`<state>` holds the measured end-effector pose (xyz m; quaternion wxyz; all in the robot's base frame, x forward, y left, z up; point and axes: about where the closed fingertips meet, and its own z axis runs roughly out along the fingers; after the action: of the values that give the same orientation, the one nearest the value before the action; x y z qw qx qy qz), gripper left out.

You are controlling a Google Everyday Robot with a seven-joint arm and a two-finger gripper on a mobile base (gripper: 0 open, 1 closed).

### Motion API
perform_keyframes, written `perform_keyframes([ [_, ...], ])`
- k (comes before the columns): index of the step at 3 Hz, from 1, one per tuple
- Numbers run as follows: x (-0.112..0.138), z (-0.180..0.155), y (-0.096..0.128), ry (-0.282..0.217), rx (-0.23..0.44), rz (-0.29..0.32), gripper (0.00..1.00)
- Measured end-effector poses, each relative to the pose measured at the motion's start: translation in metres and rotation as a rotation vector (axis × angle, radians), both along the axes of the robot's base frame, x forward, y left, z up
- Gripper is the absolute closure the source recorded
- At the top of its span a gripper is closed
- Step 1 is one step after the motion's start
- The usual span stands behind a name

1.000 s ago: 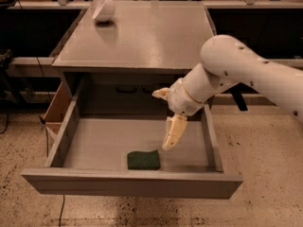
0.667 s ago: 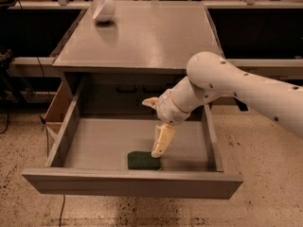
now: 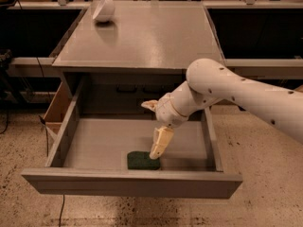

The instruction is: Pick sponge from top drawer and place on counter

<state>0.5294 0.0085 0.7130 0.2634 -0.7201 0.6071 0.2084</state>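
The sponge, dark green face up, lies on the floor of the open top drawer, near the middle of its front panel. My gripper reaches down into the drawer from the right. It is open: one cream finger points down with its tip just at the sponge's right edge, and the other sticks out to the left, higher up. The gripper holds nothing. The grey counter lies above and behind the drawer.
A white bowl lies tipped on the counter's far left corner. A brown side panel stands left of the drawer. Dark shelving runs on both sides. The floor is speckled.
My arm has swung left and lower into the drawer, bringing the lower finger from right of the sponge down to its right edge. The sponge has not moved.
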Motion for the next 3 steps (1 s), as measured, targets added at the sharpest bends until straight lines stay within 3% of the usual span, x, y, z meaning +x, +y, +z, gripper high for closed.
perform_keyframes([
  [2,0.01,-0.054,0.013,0.012,0.06,-0.038,0.0],
  [3,0.0,-0.079,0.016,0.007,0.083,-0.042,0.0],
])
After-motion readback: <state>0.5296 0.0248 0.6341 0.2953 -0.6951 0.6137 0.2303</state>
